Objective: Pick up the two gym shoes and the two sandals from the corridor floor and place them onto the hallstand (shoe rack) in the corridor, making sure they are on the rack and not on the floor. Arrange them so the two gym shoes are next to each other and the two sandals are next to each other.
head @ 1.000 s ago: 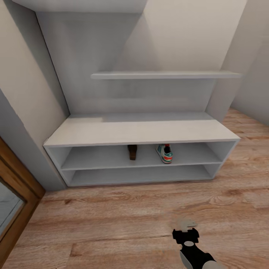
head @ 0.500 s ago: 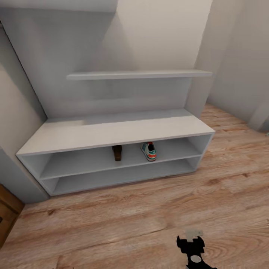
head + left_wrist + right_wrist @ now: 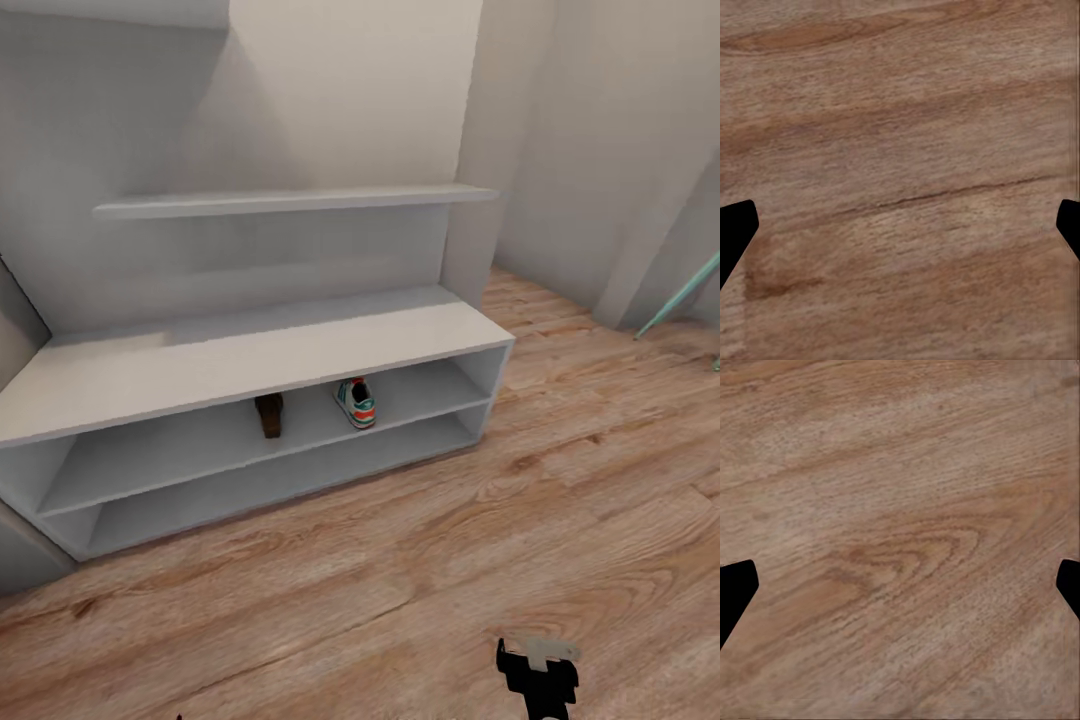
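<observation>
Head view: the hallstand, a low, wide white-grey unit with a flat top and two open shelf levels, stands against the wall at an angle across the left and centre of the scene. One gym shoe, white with green stripes and a red-orange heel patch, lies on the upper shelf level, heel toward the camera. One brown sandal lies on the same shelf level, near the gym shoe on its left but apart from it, partly shadowed by the top board. The lower shelf level shows only its bare board. A thin floating wall shelf runs above the hallstand. The corridor floor, light brown wood-grain planks, spreads in front of the unit and to the right. A thin teal rod leans at the far right edge.

The right gripper appears at the bottom edge of the head view, black with a pale fitting, above the floor and well apart from the hallstand.

Left wrist view: the left gripper faces bare floor planks; its two dark fingertips sit at opposite edges, spread wide with nothing between them.

Right wrist view: the right gripper's fingertips are likewise spread wide over bare floor, holding nothing.
</observation>
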You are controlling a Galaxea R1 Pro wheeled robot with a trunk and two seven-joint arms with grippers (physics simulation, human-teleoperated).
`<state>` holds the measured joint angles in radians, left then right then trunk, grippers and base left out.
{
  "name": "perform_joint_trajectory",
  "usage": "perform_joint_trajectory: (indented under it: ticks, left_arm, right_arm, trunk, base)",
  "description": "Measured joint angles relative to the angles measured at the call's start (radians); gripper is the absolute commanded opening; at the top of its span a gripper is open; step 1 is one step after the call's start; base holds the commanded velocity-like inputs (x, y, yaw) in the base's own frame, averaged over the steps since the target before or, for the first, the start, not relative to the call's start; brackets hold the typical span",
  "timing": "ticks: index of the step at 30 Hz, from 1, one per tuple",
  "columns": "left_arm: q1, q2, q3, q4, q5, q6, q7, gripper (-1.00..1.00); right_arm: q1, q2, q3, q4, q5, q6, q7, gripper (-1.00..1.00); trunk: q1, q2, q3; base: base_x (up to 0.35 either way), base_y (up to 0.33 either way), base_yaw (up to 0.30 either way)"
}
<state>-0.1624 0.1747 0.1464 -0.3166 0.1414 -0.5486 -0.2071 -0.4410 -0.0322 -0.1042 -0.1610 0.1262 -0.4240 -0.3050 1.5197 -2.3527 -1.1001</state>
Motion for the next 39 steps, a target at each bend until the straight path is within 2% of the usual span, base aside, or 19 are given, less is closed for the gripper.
perform_joint_trajectory:
  ticks: [3,20,28,39]
  left_arm:
    - [0.000,0.000,0.000,0.000,0.001,0.000,0.001,1.00]
    - [0.000,0.001,0.000,0.002,0.076,0.000,0.001,1.00]
    - [0.000,0.001,-0.001,0.002,0.081,0.000,0.001,1.00]
    - [0.000,0.000,-0.001,0.003,0.082,0.000,0.000,1.00]
  right_arm:
    - [0.003,-0.002,0.000,0.000,-0.005,-0.002,0.000,1.00]
    - [0.009,-0.004,-0.001,0.017,-0.009,-0.004,0.001,1.00]
    - [0.009,-0.001,-0.001,0.019,-0.009,-0.004,0.002,1.00]
    - [0.009,0.004,-0.001,0.019,-0.010,-0.004,0.003,1.00]
  trunk:
    - [0.000,0.000,0.000]
    - [0.000,0.000,0.000]
    - [0.000,0.000,0.000]
    - [-0.042,0.077,0.034]
  base:
    - [0.000,0.000,-0.300]
    - [0.000,0.000,-0.300]
    - [0.000,0.000,-0.300]
    - [0.000,0.000,-0.300]
